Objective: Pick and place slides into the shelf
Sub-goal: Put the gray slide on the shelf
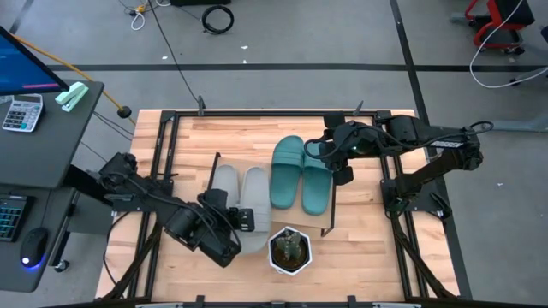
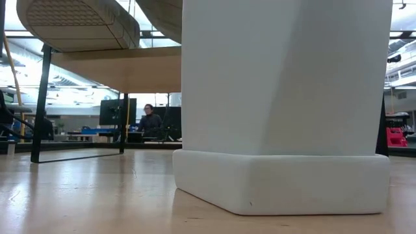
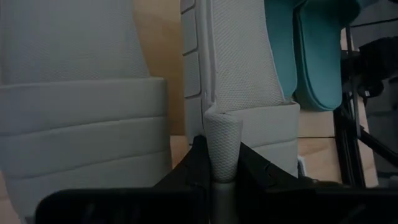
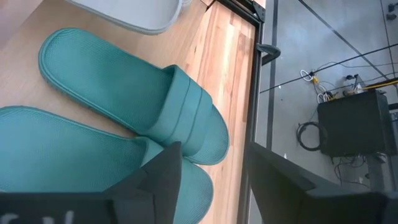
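Two light grey slides (image 1: 225,182) (image 1: 255,190) and two teal-green slides (image 1: 287,171) (image 1: 317,184) lie side by side on the shelf's wooden board (image 1: 257,154). In the low view, ridged soles (image 2: 71,19) reach out past the board's near edge (image 2: 117,68). My left gripper (image 1: 243,219) comes from the near left and is shut on the strap of the right-hand grey slide (image 3: 236,68). My right gripper (image 1: 340,167) hovers open above the teal-green slides' far ends (image 4: 155,118) and touches nothing. My left gripper pinches the grey slide's strap (image 3: 222,134) between its two fingers (image 3: 198,163), and the strap's edge is squeezed into a narrow ridge. The fingers slant down from the table's near left. Whether the slide is lifted off the board cannot be told.
A white pot (image 1: 289,251) with a small plant stands close by the near side of the shelf, right of my left gripper, and fills the low view (image 2: 279,104). The shelf's black frame legs (image 1: 330,224) stand at its corners. A person sits far behind the table (image 2: 151,120).
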